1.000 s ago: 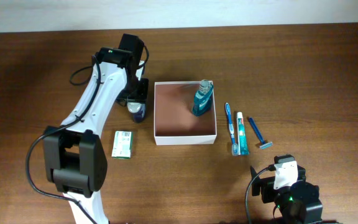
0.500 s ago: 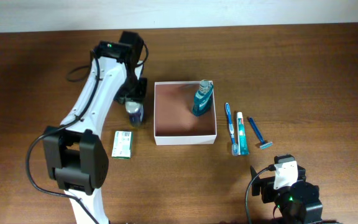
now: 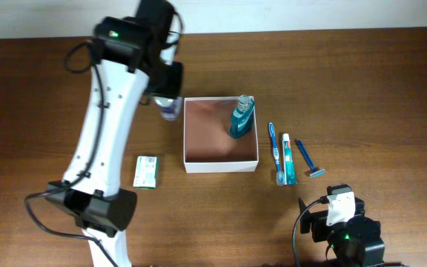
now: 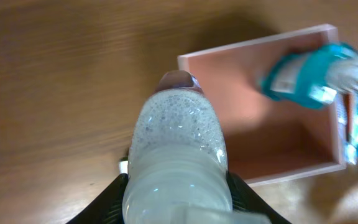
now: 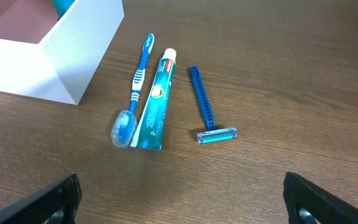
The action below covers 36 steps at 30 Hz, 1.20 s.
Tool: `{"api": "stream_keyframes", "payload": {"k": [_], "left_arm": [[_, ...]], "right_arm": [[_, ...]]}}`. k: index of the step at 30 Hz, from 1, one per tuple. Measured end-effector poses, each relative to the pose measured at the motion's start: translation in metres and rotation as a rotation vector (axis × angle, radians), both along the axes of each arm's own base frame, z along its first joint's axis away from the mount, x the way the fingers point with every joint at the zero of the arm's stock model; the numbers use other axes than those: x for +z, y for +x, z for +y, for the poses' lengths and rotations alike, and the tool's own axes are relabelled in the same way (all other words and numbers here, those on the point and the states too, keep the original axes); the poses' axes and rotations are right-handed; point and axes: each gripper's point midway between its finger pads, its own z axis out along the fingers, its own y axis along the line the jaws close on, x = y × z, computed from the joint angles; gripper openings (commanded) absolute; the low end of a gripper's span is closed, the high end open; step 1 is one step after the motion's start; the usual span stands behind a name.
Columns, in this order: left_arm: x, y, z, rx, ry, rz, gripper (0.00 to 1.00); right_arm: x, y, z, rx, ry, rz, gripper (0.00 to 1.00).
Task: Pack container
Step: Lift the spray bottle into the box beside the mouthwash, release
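- White-walled container [image 3: 221,167] sits mid-desk in the overhead view, reddish-brown floor up, a teal bottle [image 3: 241,119] standing in its far right corner.
- Left hand [image 3: 167,102] is raised just outside the container's far left corner, clenched on a clear bottle [image 3: 170,113]. The container lies to that hand's right and slightly nearer the robot.
- Right hand [image 3: 339,230] is parked at the near desk [image 3: 391,89] edge, well apart from the container; the left arm is clearly the nearer.
- Left wrist view: both fingers [image 4: 114,194] clamp the clear bottle's cap end. Its long axis runs straight out from the hand, base toward the desk, over bare wood just beside the container's wall.
- Judgement: the coming move turns on a short sideways carry over that wall onto free floor, clear of the teal bottle.
- Right wrist view: fingers spread wide, grasping nothing. Toothbrush [image 5: 138,81], toothpaste [image 5: 154,102] and razor [image 5: 204,106] lie side by side, unpacked, beside the container.
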Motion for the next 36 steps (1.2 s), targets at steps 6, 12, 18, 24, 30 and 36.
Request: {"api": "stream_keyframes", "payload": {"k": [6, 12, 18, 24, 30, 36], "left_arm": [[-0.013, -0.003, -0.057, -0.114, -0.039, -0.028, 0.10], [-0.066, 0.008, -0.081, -0.136, -0.041, 0.020, 0.10], [-0.126, 0.018, -0.098, -0.151, -0.021, 0.084, 0.16], [-0.133, 0.025, -0.108, -0.164, -0.036, 0.062, 0.72], [-0.132, 0.022, -0.107, -0.157, -0.035, 0.076, 0.99], [-0.113, 0.011, -0.099, -0.153, -0.016, 0.108, 0.99]], "right_arm": [[0.000, 0.000, 0.000, 0.000, 0.000, 0.000, 0.99], [0.000, 0.000, 0.000, 0.000, 0.000, 0.000, 0.99], [0.000, 0.000, 0.000, 0.000, 0.000, 0.000, 0.99], [0.000, 0.000, 0.000, 0.000, 0.000, 0.000, 0.99], [0.000, 0.000, 0.000, 0.000, 0.000, 0.000, 0.99], [0.000, 0.000, 0.000, 0.000, 0.000, 0.000, 0.99]]}}
